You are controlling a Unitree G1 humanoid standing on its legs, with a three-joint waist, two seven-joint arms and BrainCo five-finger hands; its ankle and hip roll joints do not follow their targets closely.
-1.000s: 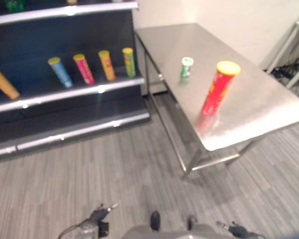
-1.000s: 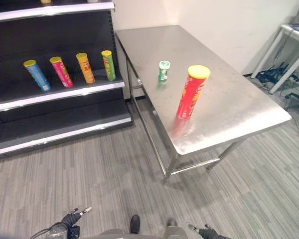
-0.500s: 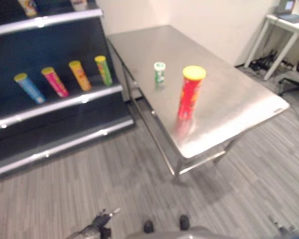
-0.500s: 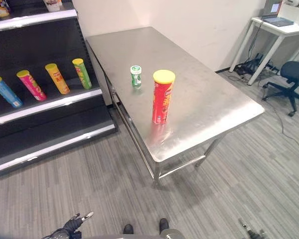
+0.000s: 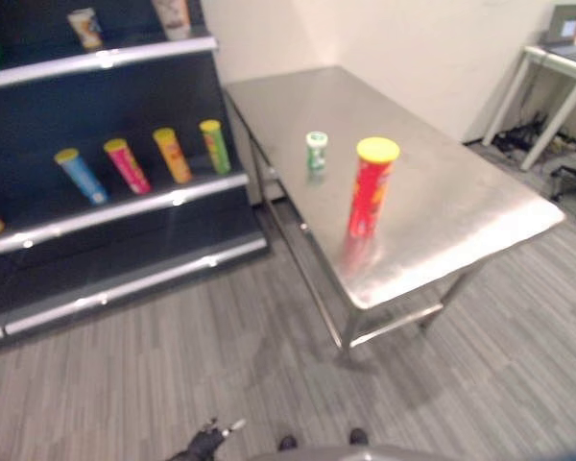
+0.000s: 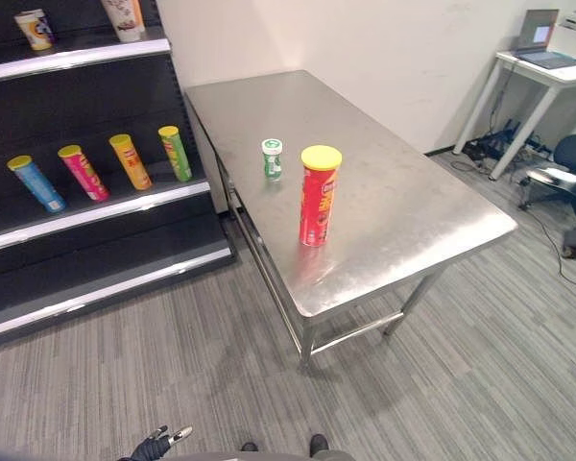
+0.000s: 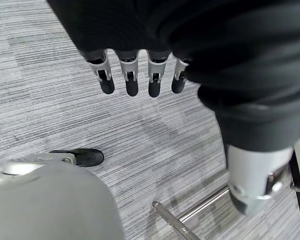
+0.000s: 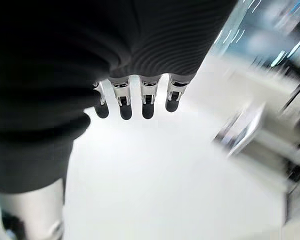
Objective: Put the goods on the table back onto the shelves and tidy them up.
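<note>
Left hand [image 7: 140, 75]: fingers straight, empty, low over floor [image 7: 65, 115].
Right hand [image 8: 135, 97]: fingers straight, empty.
Red can [image 6: 318, 196]: upright, near table's front left corner.
Green tub [image 6: 272, 158]: just behind can.
Shelves [image 6: 86, 211]: left of table, several tubes lying on middle shelf.

A red can [image 6: 318, 197] with a yellow lid and a small green, white-capped bottle [image 6: 272, 159], perhaps patterned, stand on the silver worktop [image 6: 422, 206].

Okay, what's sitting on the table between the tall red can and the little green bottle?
Nothing: in the right eye view, only bare steel table separates the red can from the green bottle.
</note>
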